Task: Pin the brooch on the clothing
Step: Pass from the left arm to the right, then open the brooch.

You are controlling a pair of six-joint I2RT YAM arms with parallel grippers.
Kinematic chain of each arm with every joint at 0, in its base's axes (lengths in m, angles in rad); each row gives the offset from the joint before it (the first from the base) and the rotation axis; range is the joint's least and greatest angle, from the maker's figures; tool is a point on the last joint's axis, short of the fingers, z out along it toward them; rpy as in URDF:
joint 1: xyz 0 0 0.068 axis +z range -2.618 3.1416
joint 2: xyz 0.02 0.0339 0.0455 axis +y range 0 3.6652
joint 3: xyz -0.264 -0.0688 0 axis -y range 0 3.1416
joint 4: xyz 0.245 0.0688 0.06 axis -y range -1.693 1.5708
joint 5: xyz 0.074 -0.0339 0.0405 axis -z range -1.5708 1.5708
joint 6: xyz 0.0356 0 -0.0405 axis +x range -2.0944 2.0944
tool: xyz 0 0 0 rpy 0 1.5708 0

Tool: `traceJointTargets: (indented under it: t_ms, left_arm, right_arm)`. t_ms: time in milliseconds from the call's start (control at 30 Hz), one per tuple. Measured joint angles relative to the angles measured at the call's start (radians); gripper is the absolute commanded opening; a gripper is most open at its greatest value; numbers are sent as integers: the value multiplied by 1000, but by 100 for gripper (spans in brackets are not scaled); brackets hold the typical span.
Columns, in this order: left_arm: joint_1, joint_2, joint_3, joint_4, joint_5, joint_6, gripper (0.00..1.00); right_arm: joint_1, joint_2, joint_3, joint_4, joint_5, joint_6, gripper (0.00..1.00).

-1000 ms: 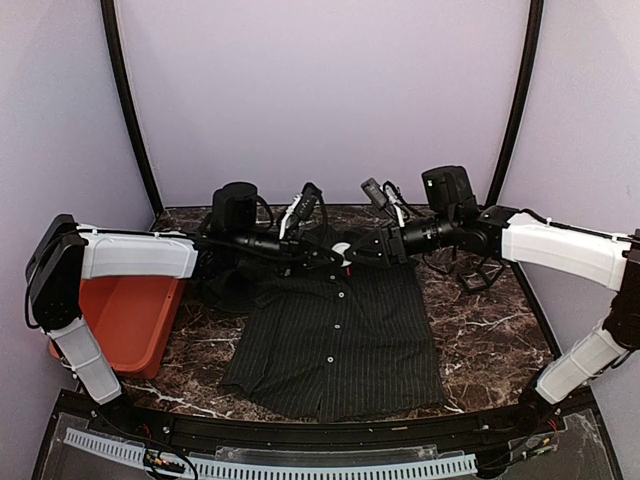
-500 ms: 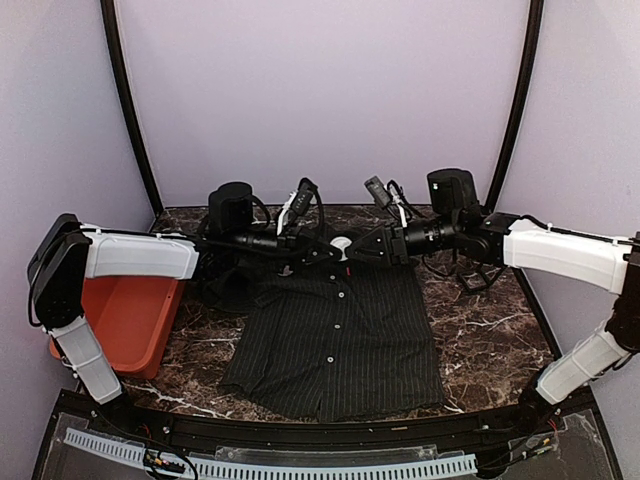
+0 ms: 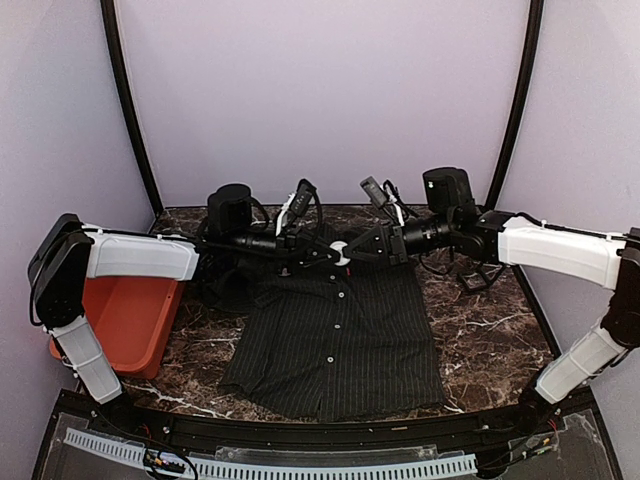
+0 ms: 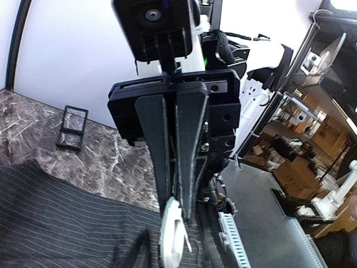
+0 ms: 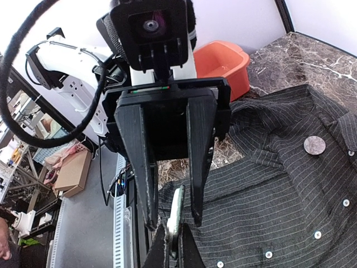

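Right claw (image 4: 178, 209) is pressed together on the brooch (image 4: 172, 237), a pale round piece seen edge-on and gripped by its rim between the two fingers. Left claw (image 5: 173, 222) faces it nose to nose, spread, one finger on each side of the brooch and neither finger visibly touching it. Both claws meet at the far end of the table (image 3: 480, 330), over the collar (image 3: 335, 262) of the shirt (image 3: 335, 340). The shirt lies flat, front up, buttons in a line down the middle, hem toward the arm bases. The brooch is held well clear of the cloth. A small grey disc (image 5: 314, 145) sits on the shirt's chest near the collar, apart from both claws. It may be a backing piece, not sure. An orange bin (image 3: 130, 315) is off to the left, not involved. Step in hand, as I read it: two-claw handling of the brooch just before placement, either a handover or getting the clasp ready. It's not pinned yet. Next move likely needs the left claw to close squarely on the free rim without knocking the brooch out of the right's pinch. Then the brooch goes down onto the chest fabric, with the cloth kept from bunching.
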Motion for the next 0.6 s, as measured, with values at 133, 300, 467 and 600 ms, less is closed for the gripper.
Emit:
traceJointTargets:
  t_ms: [133, 300, 467, 600]
  left_arm:
    - [6, 0, 1, -5, 15, 7, 62]
    - [18, 0, 24, -91, 49, 71, 66]
    - [23, 0, 63, -206, 85, 148, 65]
    - [23, 1, 85, -272, 111, 189, 61]
  right_arm:
    - [0, 0, 35, -99, 1, -51, 0]
    - [0, 3, 125, -265, -11, -143, 0]
    - [1, 31, 195, -409, -39, -220, 0]
    - [6, 63, 208, -496, -45, -266, 0]
